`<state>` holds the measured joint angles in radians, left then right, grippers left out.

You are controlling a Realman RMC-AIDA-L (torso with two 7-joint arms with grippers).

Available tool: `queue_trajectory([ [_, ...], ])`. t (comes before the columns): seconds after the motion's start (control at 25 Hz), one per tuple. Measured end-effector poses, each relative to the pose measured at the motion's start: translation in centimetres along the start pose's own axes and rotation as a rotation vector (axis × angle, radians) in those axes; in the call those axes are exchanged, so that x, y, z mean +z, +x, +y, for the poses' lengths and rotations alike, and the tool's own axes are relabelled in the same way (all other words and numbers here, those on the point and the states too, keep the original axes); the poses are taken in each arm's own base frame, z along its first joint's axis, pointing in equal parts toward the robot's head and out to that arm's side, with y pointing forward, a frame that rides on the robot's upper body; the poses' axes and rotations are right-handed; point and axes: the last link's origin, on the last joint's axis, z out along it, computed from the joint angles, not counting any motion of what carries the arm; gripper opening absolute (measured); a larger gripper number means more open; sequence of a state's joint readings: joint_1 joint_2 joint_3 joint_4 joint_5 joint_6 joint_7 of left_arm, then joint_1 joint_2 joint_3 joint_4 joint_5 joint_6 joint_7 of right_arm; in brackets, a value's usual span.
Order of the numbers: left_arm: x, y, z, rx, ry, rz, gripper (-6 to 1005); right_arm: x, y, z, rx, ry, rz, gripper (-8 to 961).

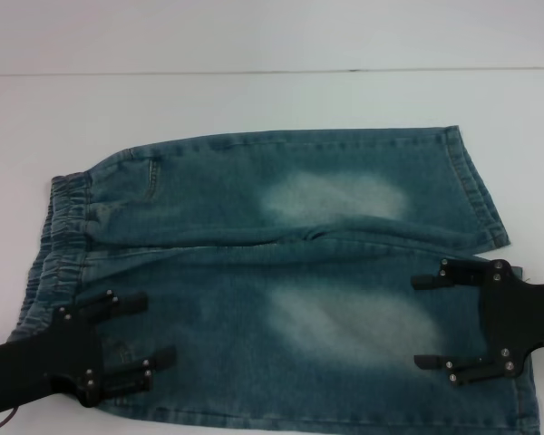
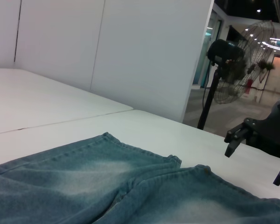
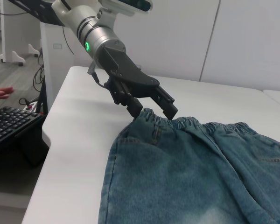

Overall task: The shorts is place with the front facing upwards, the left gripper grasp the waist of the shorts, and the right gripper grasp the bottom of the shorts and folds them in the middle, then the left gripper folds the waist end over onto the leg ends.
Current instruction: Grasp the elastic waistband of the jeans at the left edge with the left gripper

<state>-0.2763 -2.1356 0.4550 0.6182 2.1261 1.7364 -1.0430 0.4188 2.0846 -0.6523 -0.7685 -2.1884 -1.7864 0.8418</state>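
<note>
The blue denim shorts [image 1: 281, 272] lie flat and spread on the white table [image 1: 254, 100], with pale faded patches on both legs. The gathered elastic waist [image 1: 59, 227] is at the left, and the bottom of the shorts, the straight stitched leg ends [image 1: 480, 190], is at the right. My left gripper [image 1: 159, 328] is open over the near leg just inside the waist. In the right wrist view the left gripper [image 3: 151, 109] has its fingertips at the waist [image 3: 210, 126] edge. My right gripper [image 1: 418, 322] is open over the near leg by its hem, and nothing is held.
A seam in the table runs across behind the shorts. In the left wrist view a standing fan [image 2: 228, 70] is beyond the table's far end. The right wrist view shows a keyboard [image 3: 9, 123] and a person's hand [image 3: 0, 93] off the table's side.
</note>
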Motion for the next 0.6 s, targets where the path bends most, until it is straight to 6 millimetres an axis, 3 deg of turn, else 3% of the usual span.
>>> queue_trajectory([
  [0.6,-0.56,-0.05,-0.96,-0.042,0.064,-0.031,821,0.04,0.04,0.04,-0.004,0.003,-0.002,882],
])
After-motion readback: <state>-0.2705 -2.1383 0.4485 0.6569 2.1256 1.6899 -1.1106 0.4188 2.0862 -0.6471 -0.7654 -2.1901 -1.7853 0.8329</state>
